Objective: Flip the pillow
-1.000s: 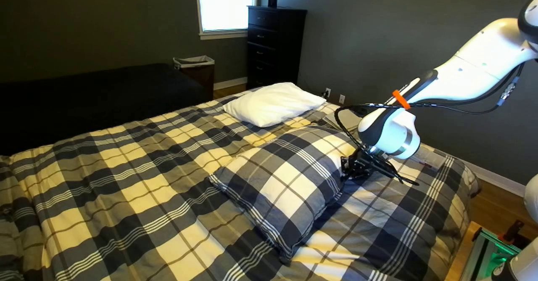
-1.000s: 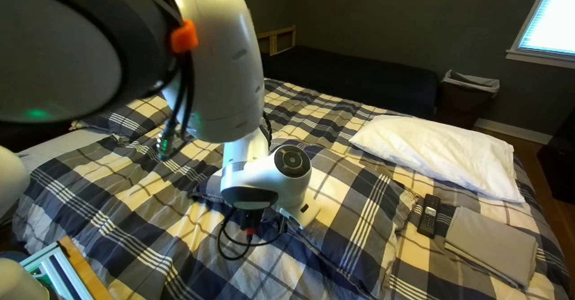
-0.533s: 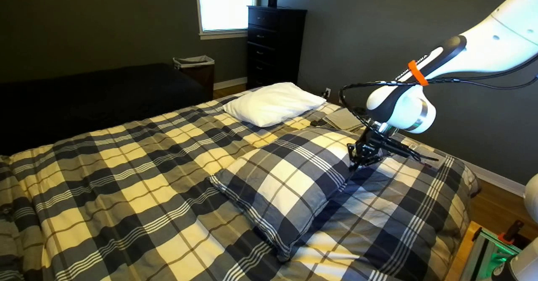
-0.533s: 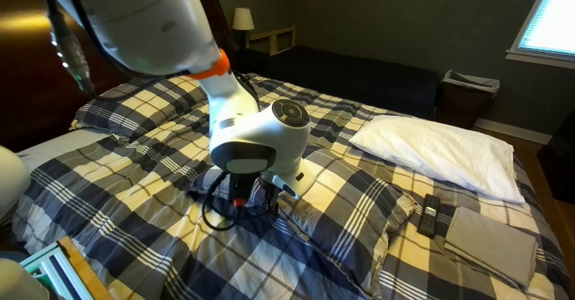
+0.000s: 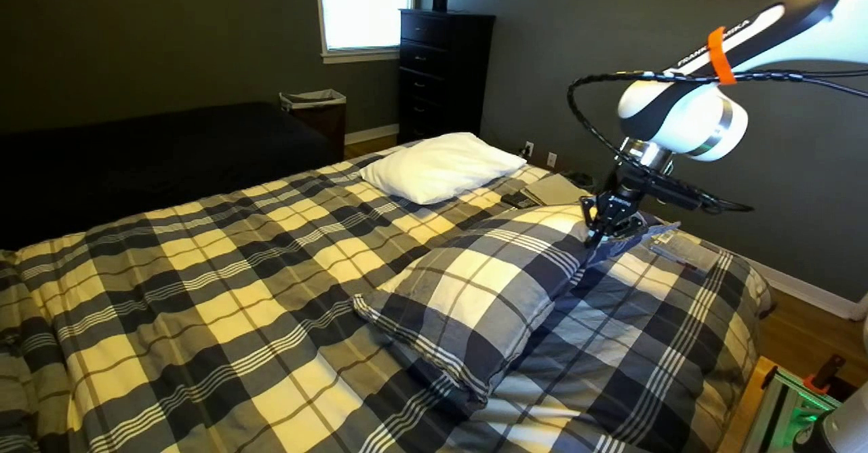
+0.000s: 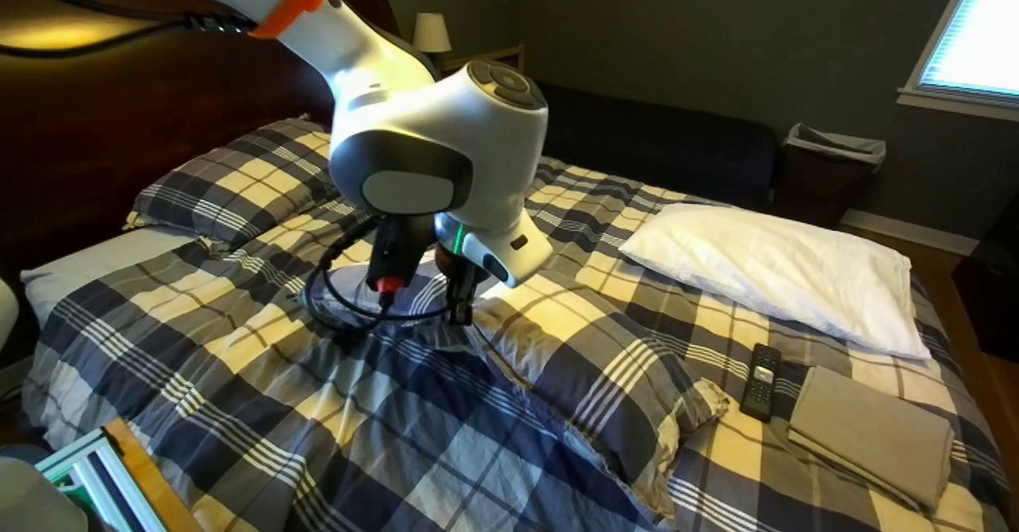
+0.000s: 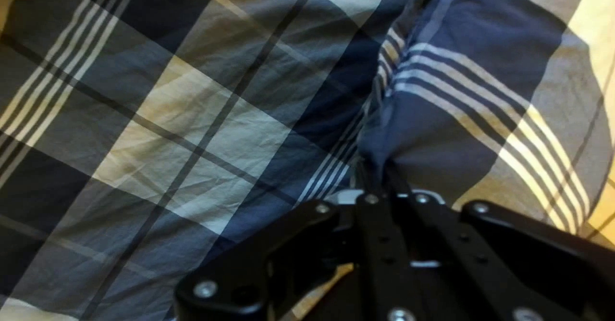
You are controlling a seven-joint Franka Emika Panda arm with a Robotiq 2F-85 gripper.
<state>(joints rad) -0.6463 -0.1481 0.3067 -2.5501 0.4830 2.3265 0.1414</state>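
The plaid pillow in navy, grey and white lies tilted on the bed, with its near edge pulled up. It also shows in an exterior view, partly hidden by the arm, and on the right of the wrist view. My gripper is shut on that raised edge. In the wrist view the fingertips pinch a fold of navy fabric. The far part of the pillow still rests on the bedspread. The pillow's underside is mostly hidden.
A yellowish plaid bedspread covers the bed. A white pillow lies beyond the plaid one. A black remote and folded grey cloth lie beside it. Another plaid pillow is by the headboard. A clear packet lies near the gripper.
The arm and gripper have risen, moving up and right in an exterior view. The gripped pillow edge has lifted with them, and the pillow's opposite corners have shifted slightly toward the gripper.
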